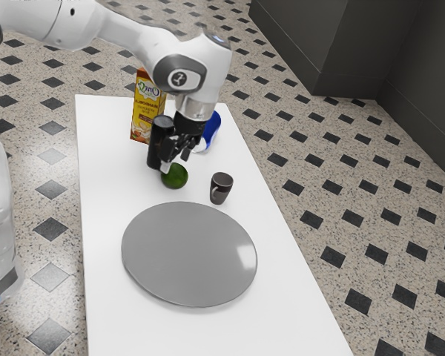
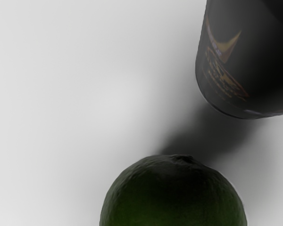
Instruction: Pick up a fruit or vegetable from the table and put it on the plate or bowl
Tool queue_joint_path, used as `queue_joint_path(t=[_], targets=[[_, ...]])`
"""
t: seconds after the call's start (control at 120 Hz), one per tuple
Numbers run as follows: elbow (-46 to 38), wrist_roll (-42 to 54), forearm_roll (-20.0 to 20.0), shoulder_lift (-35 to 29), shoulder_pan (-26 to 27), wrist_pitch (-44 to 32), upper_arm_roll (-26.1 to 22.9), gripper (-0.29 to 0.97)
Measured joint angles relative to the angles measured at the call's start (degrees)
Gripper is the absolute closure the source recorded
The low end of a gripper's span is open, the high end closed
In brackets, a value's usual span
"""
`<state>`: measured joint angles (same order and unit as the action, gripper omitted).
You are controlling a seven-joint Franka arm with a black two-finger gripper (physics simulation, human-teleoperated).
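toward the near end of the white table (image 1: 104, 222) a round grey plate (image 1: 189, 254) lies flat and bare, taking up most of the width between the two long edges. just beyond its far rim, about midway along the table, sits a green lime (image 1: 176, 176), close to the plate but not touching it. beside the lime, on the side of the exterior view's right edge, a small dark cup (image 1: 222, 187) stands upright, a little apart from the fruit; the wrist view shows the lime (image 2: 173, 193) right under the hand, resting on the table, and a taller black can (image 2: 245, 56) with gold markings near it. the black gripper (image 1: 170, 162) hangs directly over the lime, pointing down, its fingers spread apart with a gap between them and their tips low at the fruit's top, not closed on it. farther back, an orange juice carton (image 1: 147, 104) stands upright near the far end of the table, and a blue object (image 1: 212, 127) sits partly hidden behind the arm's wrist
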<state>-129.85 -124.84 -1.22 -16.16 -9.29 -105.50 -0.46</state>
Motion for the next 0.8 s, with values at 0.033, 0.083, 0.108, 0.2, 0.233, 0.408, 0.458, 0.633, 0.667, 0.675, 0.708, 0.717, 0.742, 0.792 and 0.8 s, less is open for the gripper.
queue_joint_path(t=[0.033,0.083,0.108,0.2,0.233,0.408,0.458,0.633,0.667,0.675,0.708,0.717,0.742,0.792,0.8], targets=[[-0.1,-0.1,-0.3,0.7,-0.1,-0.5,0.0,0.0],[-0.1,-0.2,-0.6,1.7,-0.2,-1.1,0.0,0.0],[-0.1,-0.2,-0.8,2.2,-0.2,-1.4,0.0,0.0],[-0.2,-0.4,-1.5,3.7,-0.5,-2.4,0.1,0.0],[-0.4,-0.4,-1.8,4.1,-0.8,-2.8,0.1,0.0],[-1.2,-0.5,-2.6,5.9,-1.3,-4.5,0.4,0.0],[-1.5,-0.5,-2.9,6.2,-1.5,-5.0,0.4,0.0],[-2.5,-0.4,-4.6,6.3,-1.7,-6.1,0.3,0.26],[-2.5,-0.2,-5.0,6.2,-1.6,-6.1,0.3,0.31],[-2.5,-0.2,-5.0,6.2,-1.6,-6.1,0.3,0.33],[-2.4,-0.1,-5.3,6.0,-1.5,-6.0,0.3,0.38],[-2.4,-0.1,-5.4,5.9,-1.5,-6.0,0.3,0.4],[-2.4,0.0,-5.5,5.7,-1.4,-6.0,0.3,0.43],[-2.3,0.1,-5.7,4.9,-1.2,-5.8,0.3,0.46],[-2.3,0.2,-5.7,4.7,-1.2,-5.8,0.3,0.46]])
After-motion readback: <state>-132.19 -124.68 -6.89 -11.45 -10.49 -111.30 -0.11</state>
